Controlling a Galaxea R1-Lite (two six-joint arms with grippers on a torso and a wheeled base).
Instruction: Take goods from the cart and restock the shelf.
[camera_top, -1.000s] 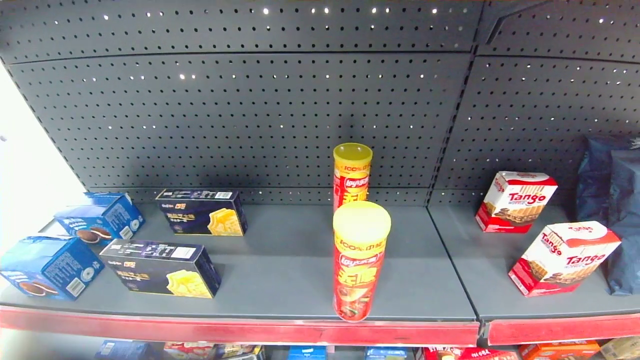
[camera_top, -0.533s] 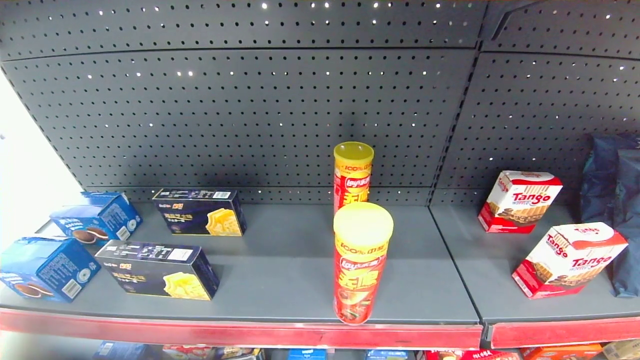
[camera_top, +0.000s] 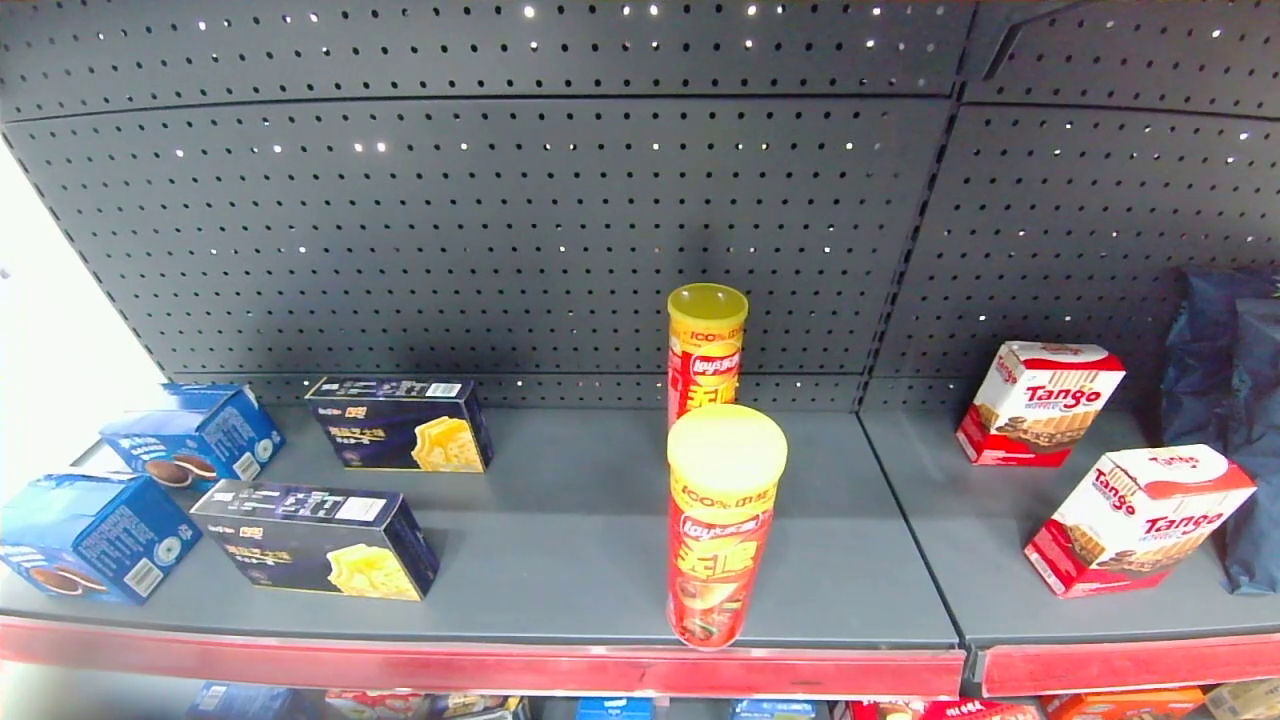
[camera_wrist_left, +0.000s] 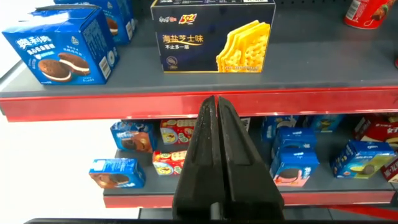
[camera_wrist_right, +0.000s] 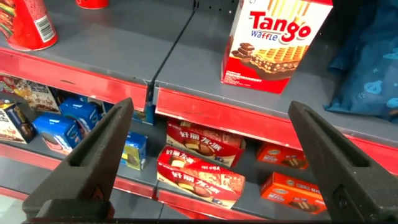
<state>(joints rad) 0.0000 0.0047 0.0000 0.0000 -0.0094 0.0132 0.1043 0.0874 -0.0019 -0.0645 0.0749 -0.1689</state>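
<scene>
Fingers of my left gripper (camera_wrist_left: 216, 102) are pressed together, holding nothing; those of my right gripper (camera_wrist_right: 210, 106) stand wide apart. One can (camera_top: 722, 520) stands upright at the shelf (camera_top: 560, 545) front, second can (camera_top: 705, 350) behind it.

The head camera has edged slightly closer to the shelf (camera_top: 560, 540).

Left claw (camera_wrist_left: 216, 104) is pressed fully together, while right claw (camera_wrist_right: 210, 107) is spread wide apart.
</scene>
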